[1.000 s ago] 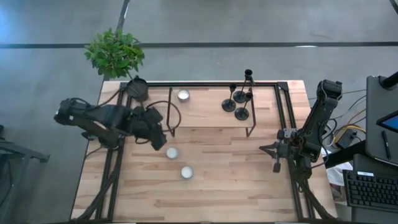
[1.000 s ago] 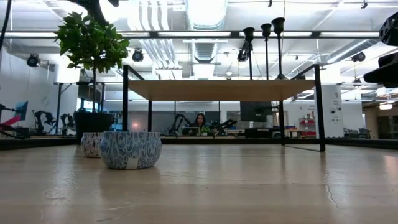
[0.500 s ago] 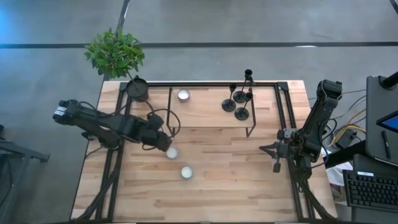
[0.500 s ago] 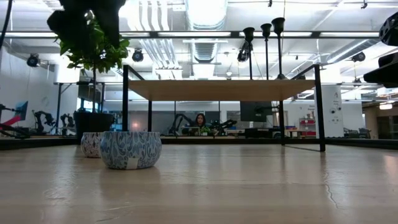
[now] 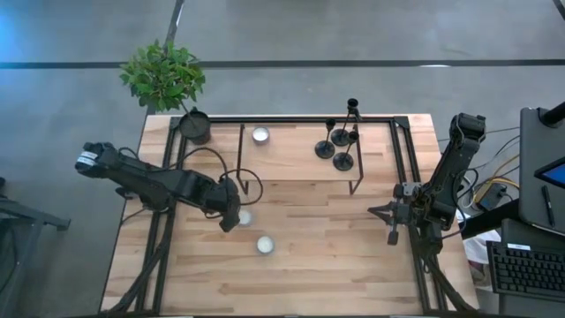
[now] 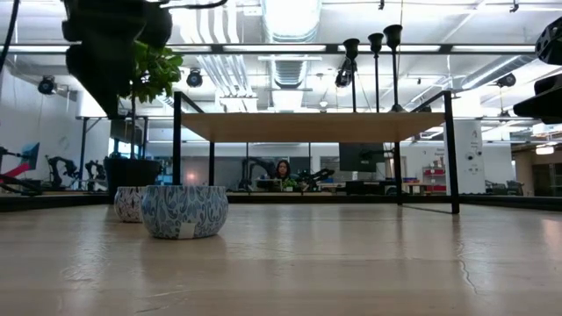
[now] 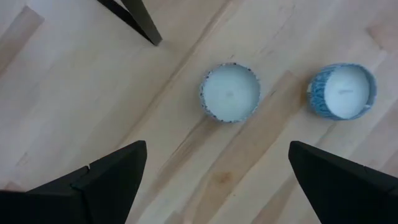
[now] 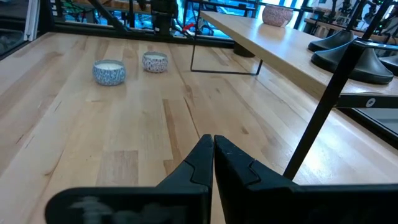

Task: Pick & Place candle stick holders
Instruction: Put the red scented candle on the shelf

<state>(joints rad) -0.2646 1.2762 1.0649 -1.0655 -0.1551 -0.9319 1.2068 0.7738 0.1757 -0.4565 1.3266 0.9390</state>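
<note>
Three black candle stick holders (image 5: 340, 141) stand by their disc bases on a raised wooden shelf (image 5: 296, 159) at the table's far side. They show in the low view on top of the shelf (image 6: 376, 53). My left gripper (image 5: 230, 217) is open above the table and touches nothing. In the left wrist view (image 7: 217, 180) its fingers point down over a white tealight (image 7: 229, 93) and a blue-patterned tealight (image 7: 342, 91). My right gripper (image 5: 392, 237) is shut and empty at the table's right side, also shown in the right wrist view (image 8: 213, 155).
A third tealight (image 5: 260, 135) sits on the shelf's left part. A dark plant pot (image 5: 194, 126) with a green plant (image 5: 163, 75) stands at the far left corner. The shelf's black legs (image 5: 241, 181) stand near my left gripper. Bare wood lies toward the near edge (image 5: 335, 274).
My left gripper has moved toward the table's near edge and slightly right, and has come down, ending beside the tealight nearest the shelf. In the low view it has dropped into sight at the upper left. Nothing on the table has moved.
</note>
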